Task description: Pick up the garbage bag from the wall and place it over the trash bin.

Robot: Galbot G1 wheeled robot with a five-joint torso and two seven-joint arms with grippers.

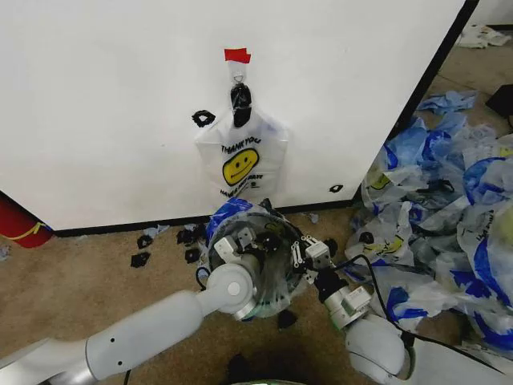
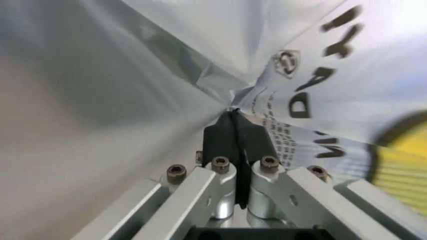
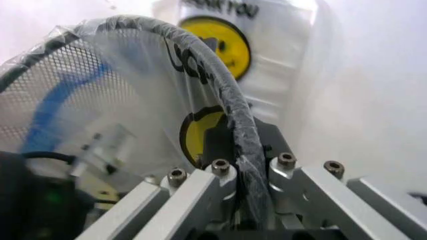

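A white garbage bag (image 1: pixel 240 164) with a yellow smiley and "THANK YOU" print hangs from a hook under red tape (image 1: pixel 236 55) on the wall (image 1: pixel 96 96); it also shows as the hanging bag (image 3: pixel 227 45) in the right wrist view. Below it stands the round black trash bin (image 1: pixel 272 293), and a second garbage bag (image 1: pixel 227 215) of the same print is draped over it. My left gripper (image 1: pixel 239 237) is shut on a fold of this bag's film (image 2: pixel 320 100), pinched at the left gripper (image 2: pixel 235 117). My right gripper (image 1: pixel 300 252) is shut across the film-wrapped bin rim (image 3: pixel 223 90), seen at the right gripper (image 3: pixel 240 140).
A big heap of blue-and-white plastic bags (image 1: pixel 449 208) lies on the carpet to the right of the bin. Small black scraps (image 1: pixel 144 241) litter the floor along the wall's base trim. A red object (image 1: pixel 16 224) sits at the far left.
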